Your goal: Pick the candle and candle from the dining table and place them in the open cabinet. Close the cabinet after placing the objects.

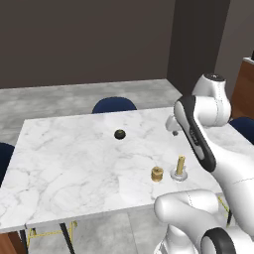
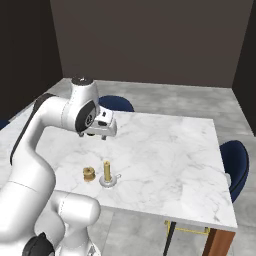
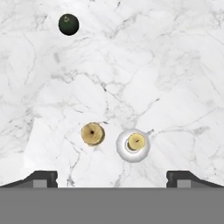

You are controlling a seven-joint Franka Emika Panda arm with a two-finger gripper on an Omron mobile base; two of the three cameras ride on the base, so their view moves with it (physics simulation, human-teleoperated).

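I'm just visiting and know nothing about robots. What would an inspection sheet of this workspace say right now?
Surface: dining table, white grey-veined marble top, thick reddish-brown wooden legs.
Job's things: stick candle upright on its round silver dish, near the table's front edge; spool-shaped candle close beside it, apart from it.
Clutter: small black round lump further back on the table, alone.
Claw: the claw hangs above the table, open, holding nothing; both candles lie below it in the hand view.
Cables: nothing seen.
Surroundings: blue chairs around the table, grey floor, dark walls, a reddish-brown wooden panel at the right edge of the left base view.
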